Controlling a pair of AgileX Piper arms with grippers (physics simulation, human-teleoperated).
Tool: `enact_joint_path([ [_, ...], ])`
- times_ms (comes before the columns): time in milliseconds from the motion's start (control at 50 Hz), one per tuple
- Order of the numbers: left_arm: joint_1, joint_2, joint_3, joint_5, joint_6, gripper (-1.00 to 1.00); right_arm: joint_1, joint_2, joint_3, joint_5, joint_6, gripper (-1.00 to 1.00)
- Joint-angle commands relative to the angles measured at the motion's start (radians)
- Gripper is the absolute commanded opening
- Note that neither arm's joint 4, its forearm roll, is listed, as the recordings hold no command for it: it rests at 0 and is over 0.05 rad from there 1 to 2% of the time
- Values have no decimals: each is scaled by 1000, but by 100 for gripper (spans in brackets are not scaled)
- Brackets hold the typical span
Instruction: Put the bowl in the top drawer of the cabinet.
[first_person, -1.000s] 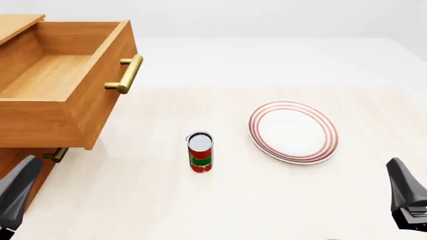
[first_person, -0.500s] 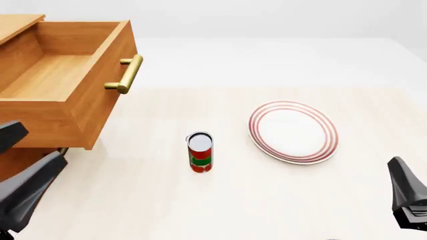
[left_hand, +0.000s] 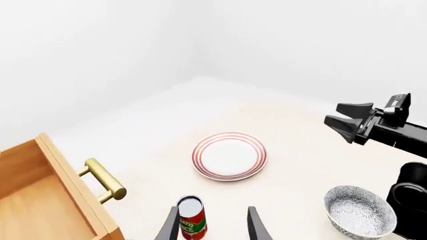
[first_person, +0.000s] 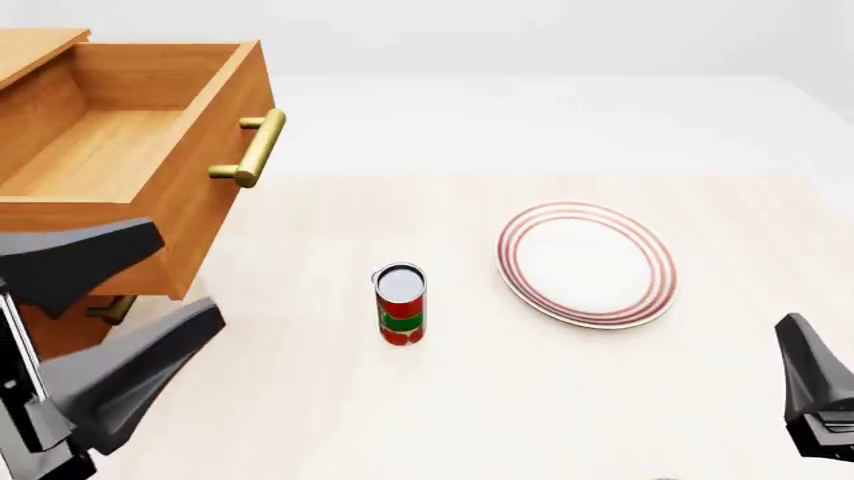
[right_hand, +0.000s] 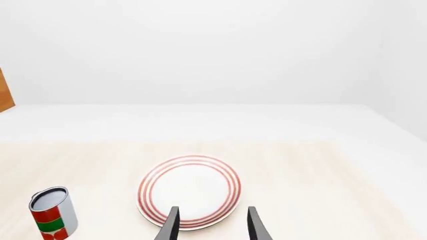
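The bowl (left_hand: 359, 214), white with a dense grey pattern, shows fully only in the left wrist view, on the table beside a dark arm base; the front view shows just a sliver of its rim at the bottom edge. The top drawer (first_person: 104, 150) of the cabinet (first_person: 38, 318) stands pulled out and empty, its brass bar handle (first_person: 254, 148) facing the table. My left gripper (first_person: 190, 272) hovers open in front of the drawer's near corner, nothing between its fingers (left_hand: 255, 226). My right gripper (right_hand: 212, 225) is open and empty, low at the front right (first_person: 807, 385), pointing at the plate.
A flat white plate with red rings (first_person: 587, 263) lies right of centre. A red and green can (first_person: 400, 303) stands upright left of it. The lower drawer's small brass handle (first_person: 118, 308) peeks out under the open drawer.
My left gripper has come up and to the right into the front view, its open fingers now looming before the drawer. The right gripper and all objects have stayed put.
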Motion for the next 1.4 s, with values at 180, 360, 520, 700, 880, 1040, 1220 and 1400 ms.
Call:
enact_joint_path([
  [180,-130,113,-81,8,-228,100,0,-3,0,3,0,100],
  [360,-216,188,-96,-20,-342,100,0,-2,0,3,0,100],
  [520,-257,238,-102,-54,-438,100,0,-3,0,3,0,100],
  [700,-263,287,-73,-123,-563,100,0,-3,0,3,0,100],
  [880,-302,383,-75,-199,-618,100,0,3,0,-3,0,100],
  [1040,-338,450,-79,-245,-672,100,0,3,0,-3,0,100],
  [1220,-362,513,-101,-265,-690,100,0,3,0,-3,0,100],
  [1400,-385,578,-104,-302,-713,100,0,-3,0,3,0,100],
])
